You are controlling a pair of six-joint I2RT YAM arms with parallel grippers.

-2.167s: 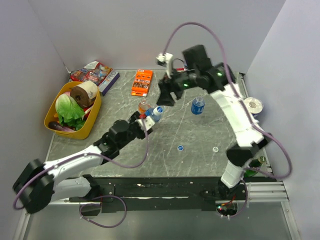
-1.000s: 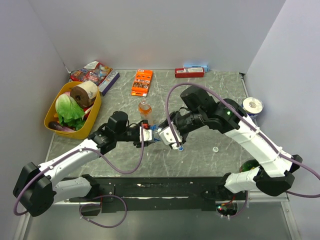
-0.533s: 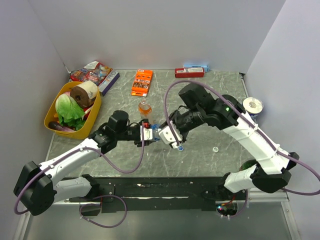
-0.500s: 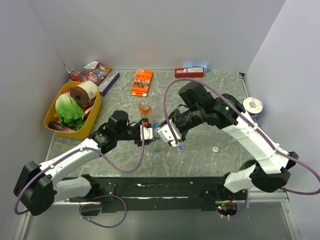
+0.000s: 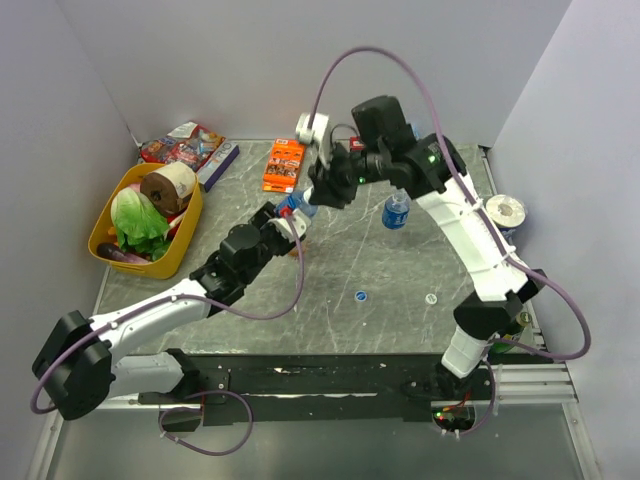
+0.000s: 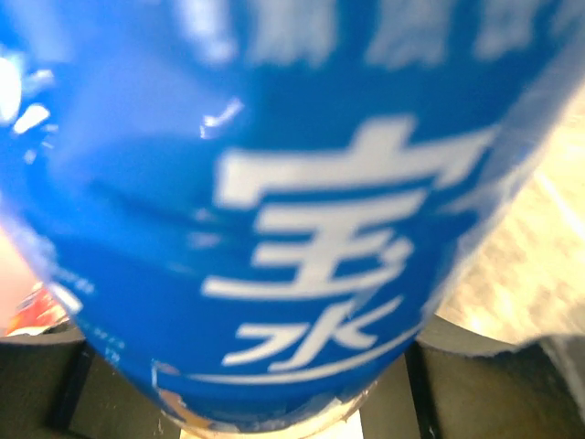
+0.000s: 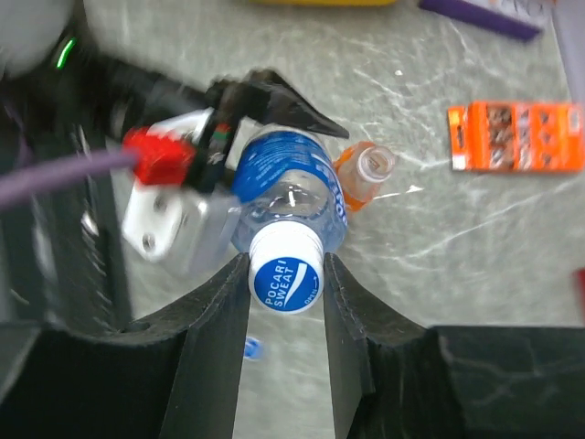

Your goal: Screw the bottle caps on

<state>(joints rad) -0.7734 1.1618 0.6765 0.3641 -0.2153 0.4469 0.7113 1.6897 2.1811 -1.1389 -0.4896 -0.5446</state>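
The right gripper (image 7: 285, 265) has its two fingers (image 7: 215, 315) pressed on the sides of a blue cap (image 7: 286, 283). It is pinching the cap. The cap sits right between the finger tips, so there is nowhere else to reach.

Just past the cap is the blue-label bottle (image 7: 291, 187). The cap is on its neck. The bottle runs straight away from the right gripper, cap end first and bottom end far off. That lines the bottle up with the wrist, so I think a turn of the wrist would spin the cap around the neck.

The left gripper (image 5: 283, 225) is closed on the body of this bottle. It comes in from the side and lifts it off the table (image 5: 330, 270). In the left wrist view the blue label fills almost everything. This hand needs to keep the bottle from spinning too.

Just beside the held bottle stands an orange bottle (image 7: 366, 174) with an open neck. Another blue-label bottle (image 5: 396, 212) stands off to the right side. A loose blue cap (image 5: 359, 296) and a white cap (image 5: 431, 298) lie on the table, nearer the arm bases, well apart from both grippers.
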